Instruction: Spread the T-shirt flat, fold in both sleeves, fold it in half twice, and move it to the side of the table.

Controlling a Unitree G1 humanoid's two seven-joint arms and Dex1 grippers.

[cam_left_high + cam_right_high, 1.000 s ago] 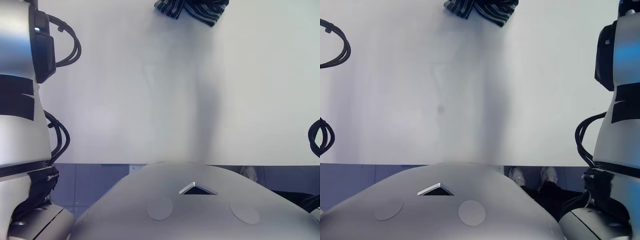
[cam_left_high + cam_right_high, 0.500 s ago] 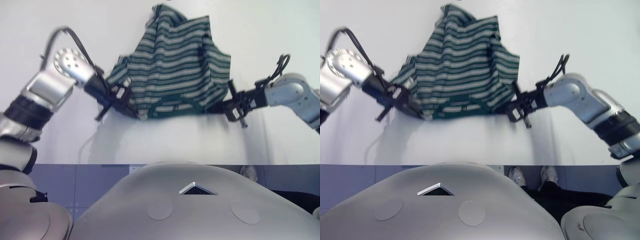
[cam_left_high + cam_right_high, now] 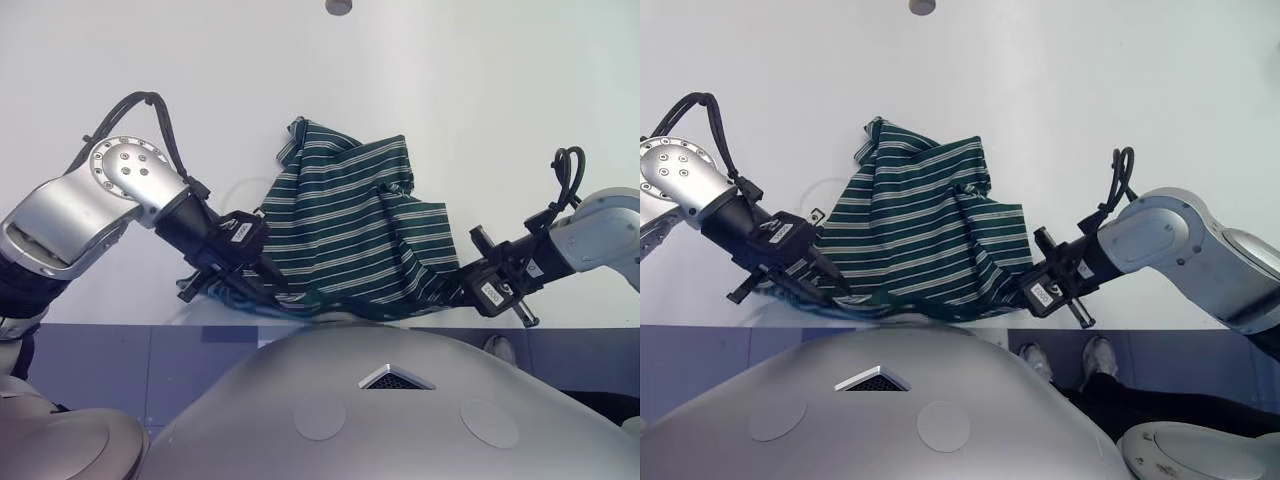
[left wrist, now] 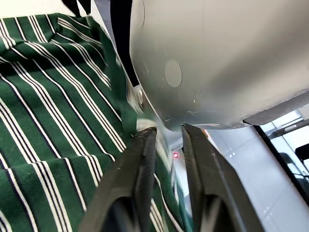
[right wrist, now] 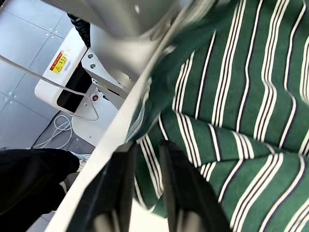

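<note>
At table (image 3: 500,120) edge, both claws (image 3: 268,290) (image 3: 463,290) pinch T-shirt (image 3: 350,230).

Robotics lab: white worktable (image 3: 500,100), grey tiled floor (image 5: 29,29), labelled equipment box (image 5: 48,83), loose cables (image 5: 60,128)

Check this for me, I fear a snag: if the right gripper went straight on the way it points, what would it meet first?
The T-shirt: the right gripper grips its striped hem at the table's near edge, and more of the cloth lies directly ahead, though depth beyond is unclear.
</note>
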